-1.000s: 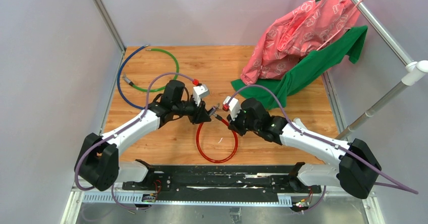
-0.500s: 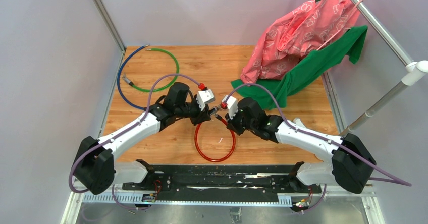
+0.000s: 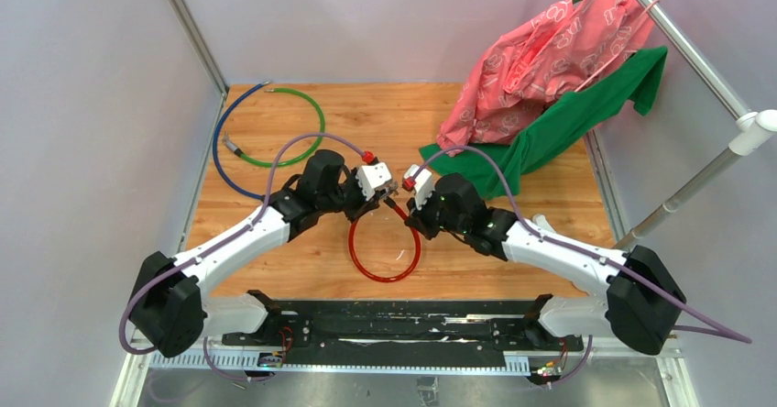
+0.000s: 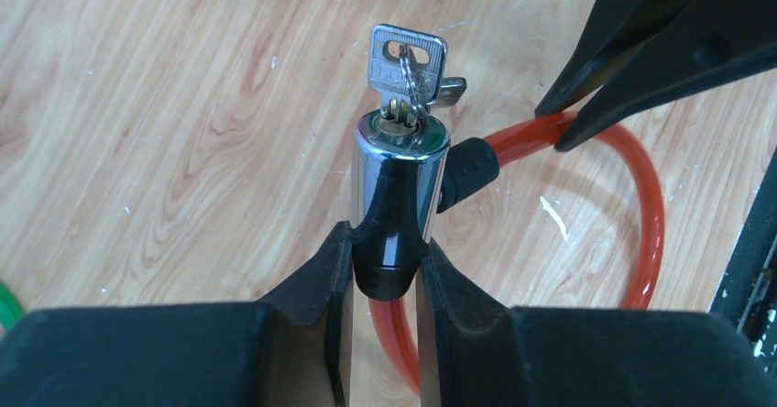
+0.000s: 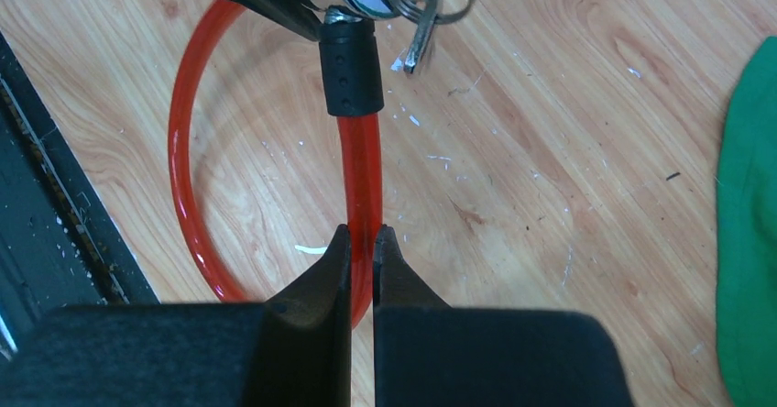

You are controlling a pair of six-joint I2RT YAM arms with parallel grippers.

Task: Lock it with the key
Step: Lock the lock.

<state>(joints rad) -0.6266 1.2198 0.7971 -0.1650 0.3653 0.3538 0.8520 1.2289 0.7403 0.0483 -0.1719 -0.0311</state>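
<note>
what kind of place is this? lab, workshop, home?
Most likely a robot lab test cell: a wooden tabletop boxed in by plain grey panels on metal frame posts, a black mounting rail along the near edge, and staged props, a red cable lock and a heap of clothes.

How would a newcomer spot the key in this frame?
On the wooden table, find the red cable loop at its middle; the left claw grips its chrome lock cylinder. The key is the small silver one standing in that cylinder's keyhole, while another key hangs loose beside it.
</note>
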